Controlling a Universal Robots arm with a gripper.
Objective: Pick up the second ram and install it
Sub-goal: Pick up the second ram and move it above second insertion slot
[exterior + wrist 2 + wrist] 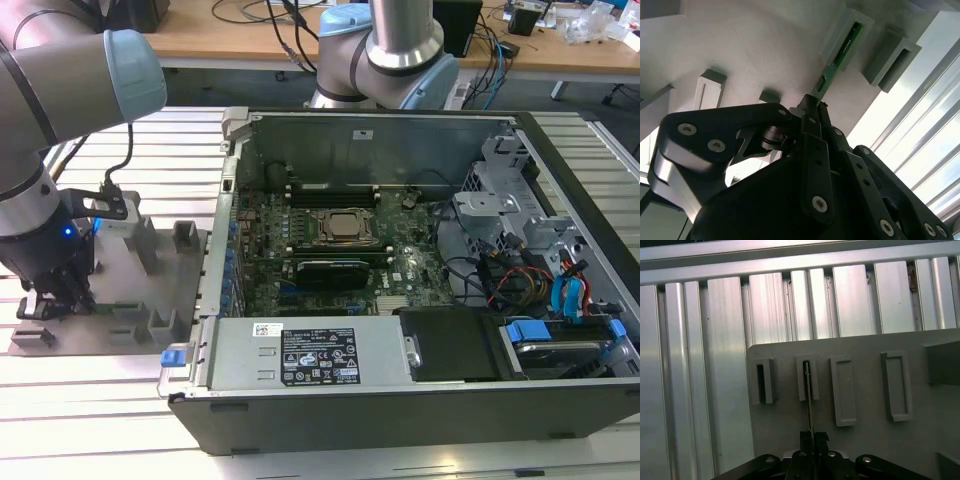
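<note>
Table: a slatted aluminium surface (pixel 100 420) carries everything in the exterior view.
Computer case: a black tower (pixel 380 410) lies on its side with the panel off, on the exterior view's right. Its motherboard (pixel 400 275) is exposed, with the CPU socket (pixel 345 228) near the middle.
Arm: the grey and pale-blue robot arm (pixel 50 100) reaches down at the exterior view's left, beside the case and over the tray.
Tray: a flat grey plate (pixel 190 280) with raised grey blocks lies on the table, just beside the case's left wall.
Gripper: the black gripper (pixel 813 104) is low over the tray. In the second wrist view its fingers (pixel 810 125) are clenched together on the near end of the second ram.
Slot block: a grey rectangular holder (pixel 801 385) stands on the tray in a row with similar blocks.
Second ram: a thin green circuit-board stick (pixel 842 50) runs from the fingertips into the slot block, its far end seated in the slot. In the first wrist view it appears edge-on as a narrow line (pixel 809 405) between the gripper and the block. It is well apart from the motherboard.
</note>
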